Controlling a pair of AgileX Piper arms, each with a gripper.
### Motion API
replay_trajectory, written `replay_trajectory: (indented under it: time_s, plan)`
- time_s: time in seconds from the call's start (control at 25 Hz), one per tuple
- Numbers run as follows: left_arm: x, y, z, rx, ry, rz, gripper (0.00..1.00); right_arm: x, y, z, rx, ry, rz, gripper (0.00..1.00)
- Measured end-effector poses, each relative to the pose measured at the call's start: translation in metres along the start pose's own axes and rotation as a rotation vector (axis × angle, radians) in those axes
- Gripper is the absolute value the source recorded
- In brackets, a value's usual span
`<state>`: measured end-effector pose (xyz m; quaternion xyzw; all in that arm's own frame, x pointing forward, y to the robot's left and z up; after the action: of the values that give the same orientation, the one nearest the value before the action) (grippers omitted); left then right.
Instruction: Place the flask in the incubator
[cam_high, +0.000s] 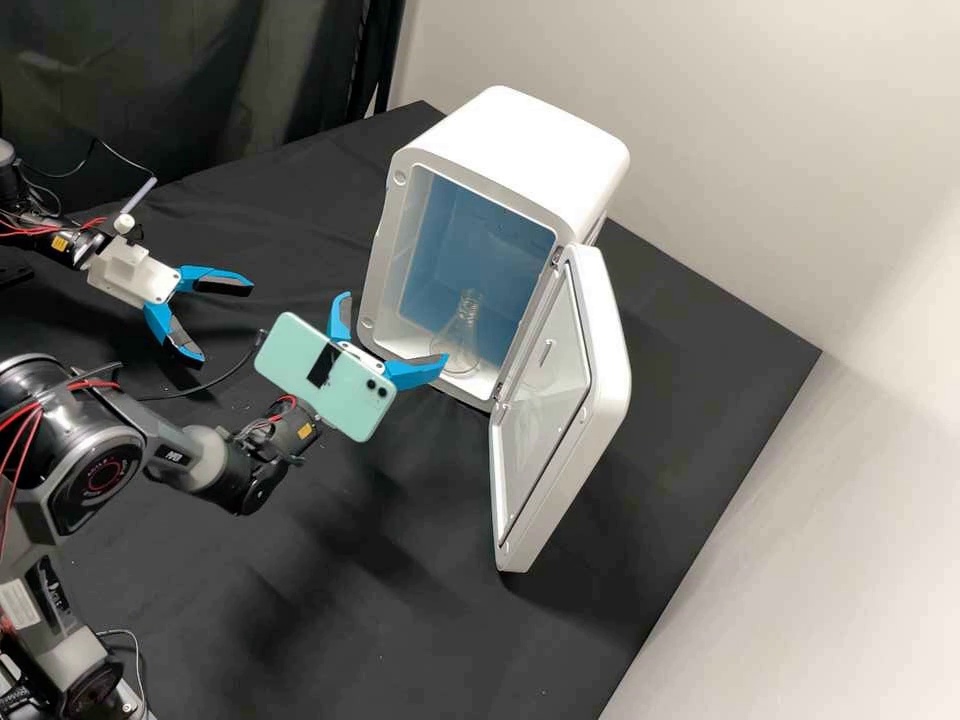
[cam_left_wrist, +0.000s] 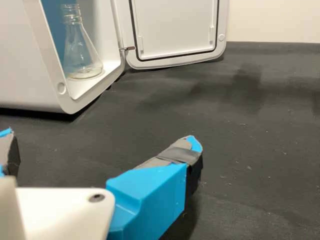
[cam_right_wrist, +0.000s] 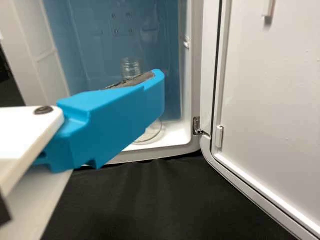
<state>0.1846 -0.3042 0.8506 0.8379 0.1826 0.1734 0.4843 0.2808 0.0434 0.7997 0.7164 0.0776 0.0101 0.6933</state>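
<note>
In the high view the flask stands upright on the floor of the incubator, inside its blue chamber and close to the front lip, with the door swung wide open. The right gripper hangs just in front of the opening, its two blue fingers spread apart and holding nothing; the flask lies beyond the fingertips, not between them. A mint-green phone sits on that arm's wrist. The left gripper is over the black bench, well apart from the incubator, its fingers likewise spread and empty. In the left wrist view the flask (clear glass, cone-shaped, neck up) stands in the chamber, well away from that gripper's own finger. In the right wrist view one finger crosses in front of the flask, whose neck rises behind it deeper in the chamber.
</note>
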Motion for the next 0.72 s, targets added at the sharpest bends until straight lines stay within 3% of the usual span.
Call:
replay_trajectory:
  time_s: [0.16, 0.28, 0.32, 0.52, 0.64, 0.72]
  plan:
    - [0.0, -0.0003, 0.002, 0.002, -0.009, -0.002, 1.0, -0.024, -0.007, -0.003, -0.022, 0.024, 0.063, 1.0]
    - [0.0, -0.0003, 0.002, 0.002, -0.007, -0.001, 1.0, -0.039, -0.009, -0.006, -0.022, 0.035, 0.063, 1.0]
    - [0.0, -0.0002, 0.002, 0.001, -0.005, -0.001, 1.0, -0.042, -0.01, -0.006, -0.008, 0.032, 0.058, 1.0]
    - [0.0, 0.0012, 0.002, 0.004, -0.003, 0.005, 1.0, -0.05, -0.014, -0.004, 0.011, 0.021, 0.038, 1.0]
    - [-0.003, 0.0088, 0.003, 0.01, -0.007, 0.039, 1.0, -0.051, -0.015, -0.004, 0.014, 0.02, 0.036, 1.0]
    - [-0.005, 0.0146, 0.006, -0.002, -0.017, 0.066, 1.0, -0.051, -0.015, -0.004, 0.021, 0.02, 0.036, 1.0]
